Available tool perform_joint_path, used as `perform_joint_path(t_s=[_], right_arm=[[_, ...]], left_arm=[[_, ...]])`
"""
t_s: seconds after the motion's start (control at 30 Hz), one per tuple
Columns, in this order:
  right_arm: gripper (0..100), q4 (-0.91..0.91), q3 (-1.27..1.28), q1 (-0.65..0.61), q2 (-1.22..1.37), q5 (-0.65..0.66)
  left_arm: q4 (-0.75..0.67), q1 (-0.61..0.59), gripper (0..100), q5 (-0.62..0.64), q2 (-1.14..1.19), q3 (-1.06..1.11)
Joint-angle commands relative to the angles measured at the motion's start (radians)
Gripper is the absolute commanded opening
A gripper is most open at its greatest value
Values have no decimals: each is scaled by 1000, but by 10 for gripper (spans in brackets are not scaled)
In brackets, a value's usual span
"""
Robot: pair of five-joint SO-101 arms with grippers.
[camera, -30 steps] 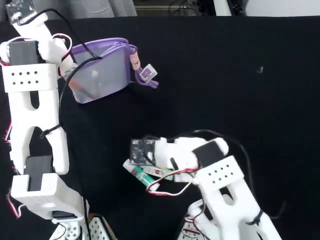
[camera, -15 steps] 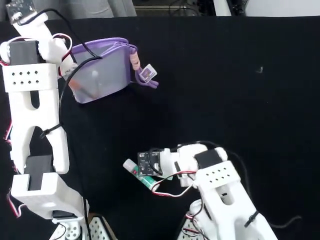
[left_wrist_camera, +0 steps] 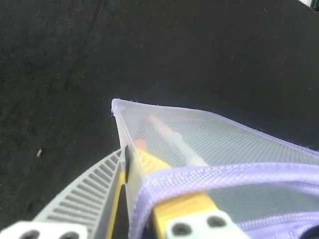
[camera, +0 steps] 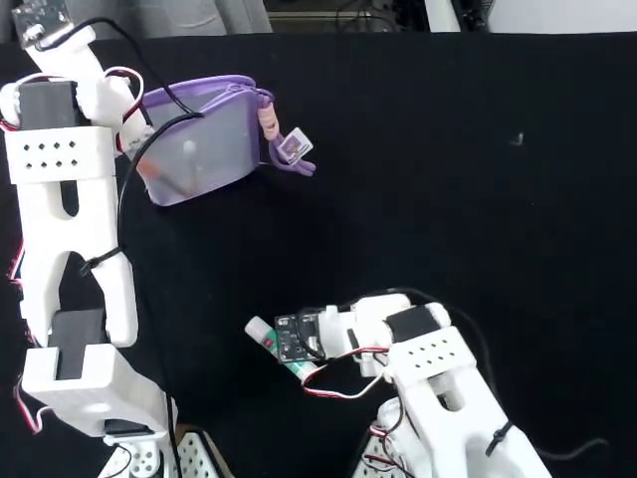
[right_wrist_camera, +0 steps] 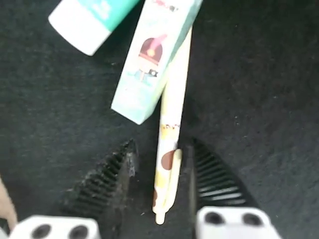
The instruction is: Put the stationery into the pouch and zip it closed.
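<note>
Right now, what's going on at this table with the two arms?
The left gripper is clamped on the rim of the purple pouch, holding its mouth open at the far side of the black table. The right gripper is down over the loose stationery, jaws open on either side of a pale yellow pen that lies on the table. A small teal box and a teal tube lie beside it. Nothing is gripped there yet.

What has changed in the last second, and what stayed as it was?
The right gripper moved down to the cream pen, its open fingers on either side of it. The left gripper kept holding the purple pouch, which did not move.
</note>
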Motion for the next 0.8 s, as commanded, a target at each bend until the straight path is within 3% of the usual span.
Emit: perform_joint_path(t_s=[0.0,0.43,0.57,0.77], right_arm=[[121,-14,19,11,10,15],[116,-14,41,11,10,35],[10,-14,42,11,12,35],[11,-14,28,25,8,32]], left_arm=[[-12,-4,30,5,20,15],[-20,-4,30,5,20,39],[-20,-4,30,6,20,39],[-20,-4,30,6,20,39]])
